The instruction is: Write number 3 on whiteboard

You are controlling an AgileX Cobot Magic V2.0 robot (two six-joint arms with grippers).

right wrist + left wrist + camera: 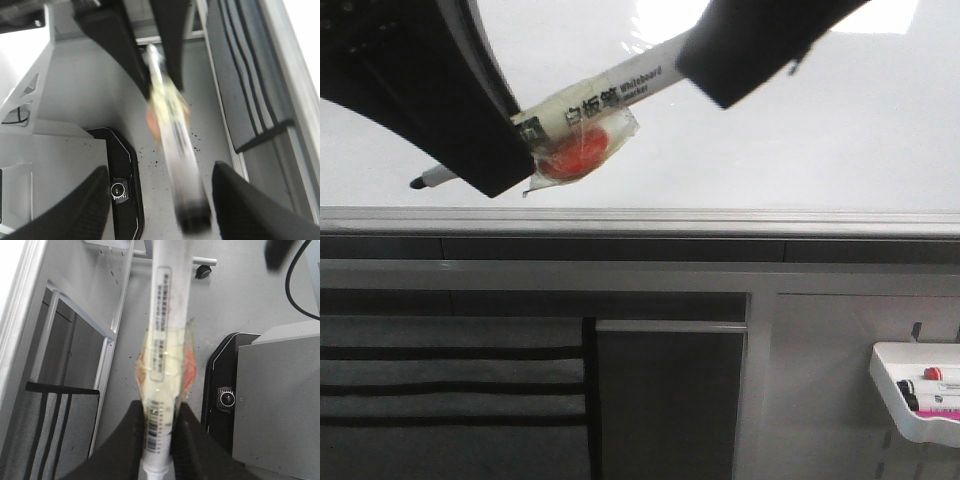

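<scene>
Whiteboards: one, the board (840,130)
Markers in hands: one, the marker (610,100)
Red blobs taped to the marker: one, the blob (582,152)
Hands: two, left hand (470,130) and right hand (760,50)
Trays: one, the tray (895,400)
Markers in the tray: at least two, the tray markers (928,390)

We see a white tray (905,400) holding markers (932,374) at the lower right, below the grey ledge (640,222).
</scene>
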